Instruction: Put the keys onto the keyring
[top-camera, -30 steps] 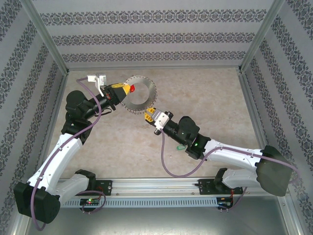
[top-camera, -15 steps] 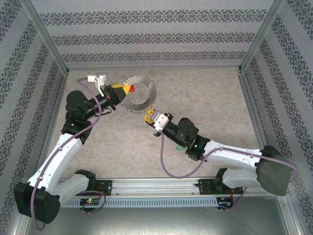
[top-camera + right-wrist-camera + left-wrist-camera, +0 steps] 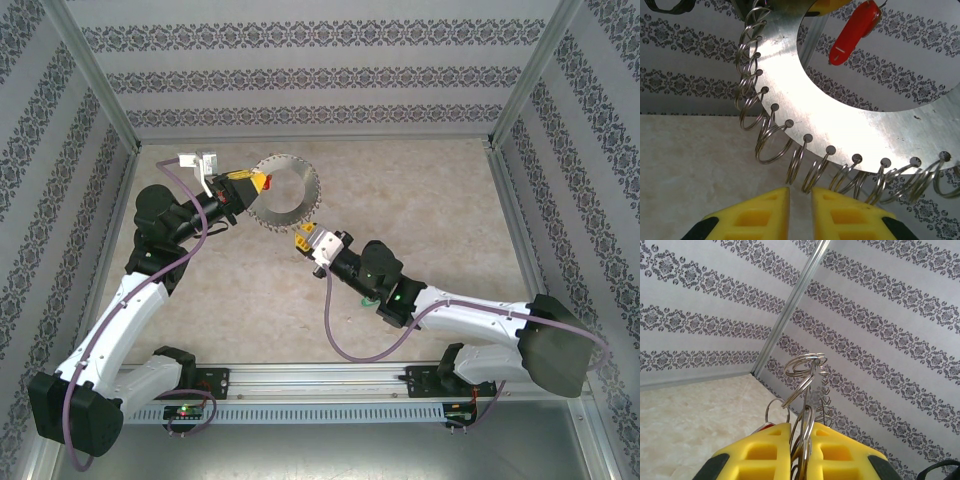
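The keyring (image 3: 284, 213), a flat grey metal disc with a round hole and wire loops round its rim, is held up off the table. My left gripper (image 3: 258, 186) is shut on its left rim; in the left wrist view the loops (image 3: 805, 365) stand clamped between the yellow fingers (image 3: 801, 428). One of the keys, with a red tag (image 3: 269, 183), hangs at that side (image 3: 852, 32). My right gripper (image 3: 301, 237) sits just below the ring's lower edge (image 3: 805, 100). Its jaws (image 3: 800, 192) are a narrow gap apart, empty, with the loops just past the tips.
Patterned walls (image 3: 320, 80) and metal corner posts (image 3: 95, 70) enclose the beige table (image 3: 430, 200). The right arm's lilac cable (image 3: 335, 335) loops over the table near the base rail (image 3: 320, 378).
My right gripper has stayed just below the ring's lower rim. The left gripper and the keyring have stayed put.
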Motion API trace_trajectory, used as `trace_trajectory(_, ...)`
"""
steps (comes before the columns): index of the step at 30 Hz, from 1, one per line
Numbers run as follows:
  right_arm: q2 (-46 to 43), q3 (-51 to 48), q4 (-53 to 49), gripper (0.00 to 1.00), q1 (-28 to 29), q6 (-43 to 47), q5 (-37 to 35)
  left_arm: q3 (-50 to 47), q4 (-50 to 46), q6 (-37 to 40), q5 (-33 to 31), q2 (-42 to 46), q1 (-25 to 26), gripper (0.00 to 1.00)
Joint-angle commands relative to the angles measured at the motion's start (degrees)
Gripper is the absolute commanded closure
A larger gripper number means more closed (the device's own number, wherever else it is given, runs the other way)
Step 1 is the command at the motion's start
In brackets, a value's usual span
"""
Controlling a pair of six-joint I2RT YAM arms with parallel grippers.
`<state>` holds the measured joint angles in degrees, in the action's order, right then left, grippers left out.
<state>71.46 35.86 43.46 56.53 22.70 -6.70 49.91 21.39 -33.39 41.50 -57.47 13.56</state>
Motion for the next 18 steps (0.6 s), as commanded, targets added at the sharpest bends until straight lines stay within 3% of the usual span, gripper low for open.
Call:
trace_trajectory(1, 0.43, 2.00, 2.93, 0.81, 0.77, 0.70, -0.97, 1.47, 1.34, 0.52, -0.29, 1.32, 0.92, 1.00)
trace_trajectory(18, 1.75, 2.90, 3.39, 0.88, 1.23, 0.94, -2.10, 1.20, 1.13, 0.36, -0.97, 1.43, 1.00, 1.00)
